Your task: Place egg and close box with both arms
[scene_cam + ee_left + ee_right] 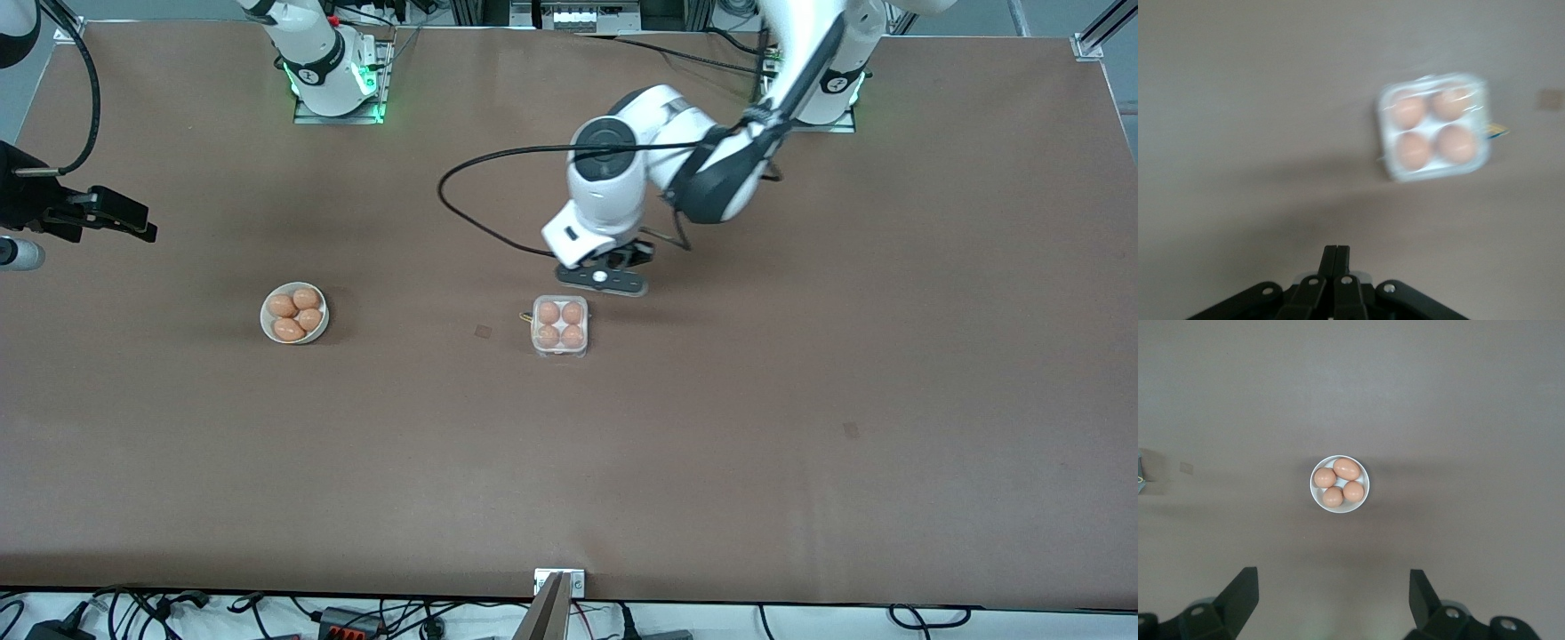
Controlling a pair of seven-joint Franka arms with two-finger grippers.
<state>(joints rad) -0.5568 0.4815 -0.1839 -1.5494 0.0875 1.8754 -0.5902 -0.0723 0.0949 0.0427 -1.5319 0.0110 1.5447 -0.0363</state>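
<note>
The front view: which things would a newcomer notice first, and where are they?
Probably the left gripper, shut and empty, well above the table beside the box, whose four cells each hold an egg. Toward the right arm's end, a white bowl holds four more eggs, and the right gripper hangs open high above it.

Box [1433, 127] is smeared by blur in left wrist view; lid state cannot be told. Right gripper [133, 227] is cropped at front view's edge.

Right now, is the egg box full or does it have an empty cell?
Full: all four cells of the box hold an egg, seen in both front and left wrist views.
</note>
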